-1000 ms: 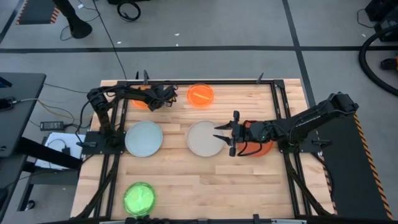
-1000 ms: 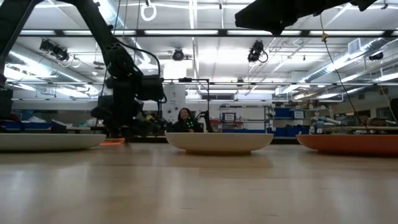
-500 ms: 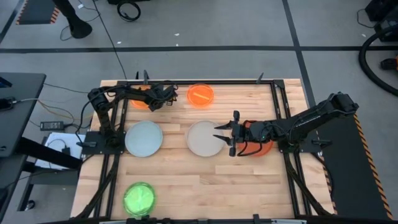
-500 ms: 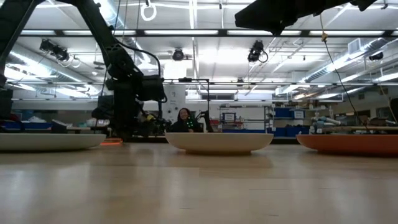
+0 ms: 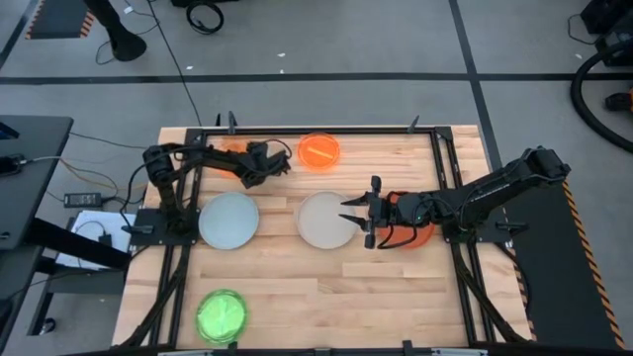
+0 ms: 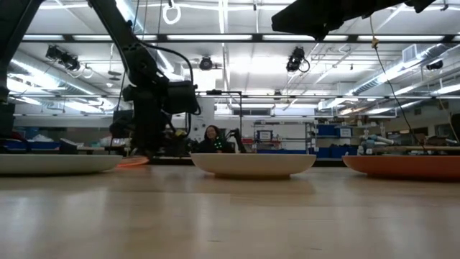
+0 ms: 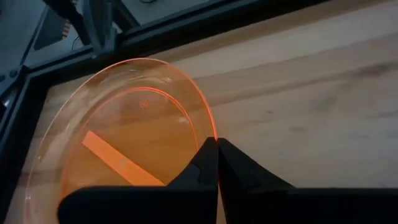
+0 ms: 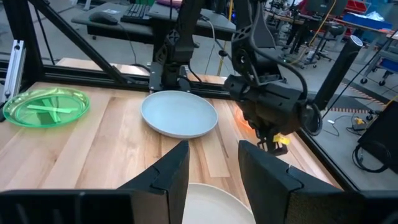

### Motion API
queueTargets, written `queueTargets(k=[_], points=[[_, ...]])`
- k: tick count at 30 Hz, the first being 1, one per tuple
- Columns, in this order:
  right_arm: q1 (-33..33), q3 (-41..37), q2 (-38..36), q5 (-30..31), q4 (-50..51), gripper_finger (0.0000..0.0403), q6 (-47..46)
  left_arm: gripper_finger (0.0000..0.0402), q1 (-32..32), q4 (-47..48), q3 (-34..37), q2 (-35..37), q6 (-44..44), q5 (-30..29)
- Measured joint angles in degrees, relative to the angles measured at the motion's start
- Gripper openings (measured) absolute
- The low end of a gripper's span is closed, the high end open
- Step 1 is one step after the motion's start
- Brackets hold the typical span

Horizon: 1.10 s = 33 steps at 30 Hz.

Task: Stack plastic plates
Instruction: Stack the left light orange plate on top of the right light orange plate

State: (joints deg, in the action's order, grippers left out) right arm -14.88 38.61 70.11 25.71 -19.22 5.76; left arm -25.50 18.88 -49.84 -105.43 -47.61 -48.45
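Stacking has barely begun by my judgement: left gripper (image 7: 216, 144) fingers pinch an orange plate (image 7: 130, 137) near the worktop's far edge, right gripper (image 5: 358, 211) part open over the off-white plate (image 5: 322, 220)

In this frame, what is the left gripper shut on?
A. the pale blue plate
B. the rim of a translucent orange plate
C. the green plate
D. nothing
B: in the left wrist view the left gripper has its fingers pinched together on the rim of the translucent orange plate; the pale blue plate and green plate lie apart from it.
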Motion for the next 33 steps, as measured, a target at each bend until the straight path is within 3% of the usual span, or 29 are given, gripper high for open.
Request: queueTargets(k=[5,11,20,24,29,33], points=[[-0.01,0.02,0.0,0.0,0.07,0.0148,0.02,0.0004,1.94,1.63,0.0,1.44,-0.25,0.07],[-0.01,0.02,0.0,-0.02,0.15,0.0148,0.36,0.0003,3.48,5.25,-0.06,7.98,-1.29,0.27],[-0.02,0.04,0.0,-0.05,0.57,0.0148,0.37,0.0003,4.55,2.96,-0.07,16.58,6.12,11.06],[-0.02,0.04,0.0,-0.35,0.52,0.0149,0.44,0.0003,4.98,-6.49,-0.18,18.32,16.72,15.54],[0.05,0.04,-0.01,-0.34,0.76,0.0149,3.61,0.0002,8.28,-14.54,-3.81,17.27,36.13,19.61],[-0.76,0.04,-1.72,4.16,3.86,0.0149,8.84,0.0002,8.66,-16.15,-7.15,14.92,46.59,29.5]])
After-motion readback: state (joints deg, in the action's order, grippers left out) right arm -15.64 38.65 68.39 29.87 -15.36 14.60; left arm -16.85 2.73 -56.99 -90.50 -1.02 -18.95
